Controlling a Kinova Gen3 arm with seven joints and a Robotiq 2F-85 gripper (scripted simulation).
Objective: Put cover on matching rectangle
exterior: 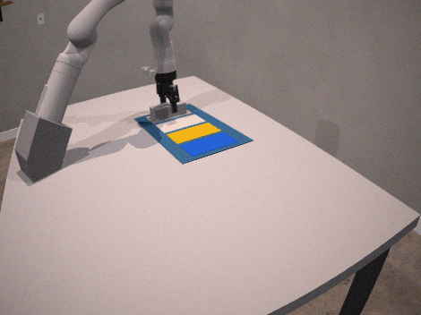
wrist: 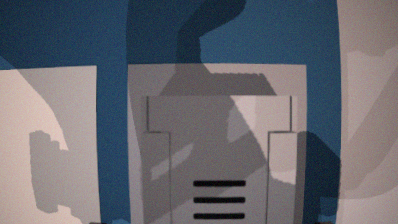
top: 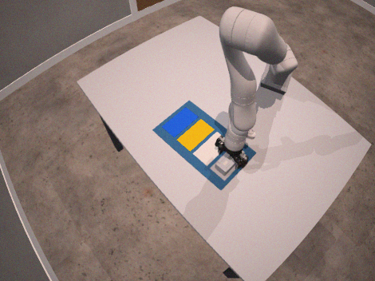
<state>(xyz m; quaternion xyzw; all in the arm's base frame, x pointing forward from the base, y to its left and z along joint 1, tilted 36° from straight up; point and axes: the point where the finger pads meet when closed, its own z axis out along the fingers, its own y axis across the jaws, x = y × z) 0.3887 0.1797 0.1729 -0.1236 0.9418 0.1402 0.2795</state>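
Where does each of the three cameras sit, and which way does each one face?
Top: high above the table, tilted down; it shows the whole arm and the gripper over the grey cover.
Exterior: off a table corner on the same side as the arm's base, looking across the table at the blue mat.
Wrist: on the arm's end, pointing straight down at the cover; the open fingers barely show at the bottom edge.
Top and exterior share the yellow rectangle, the cover and the arm.
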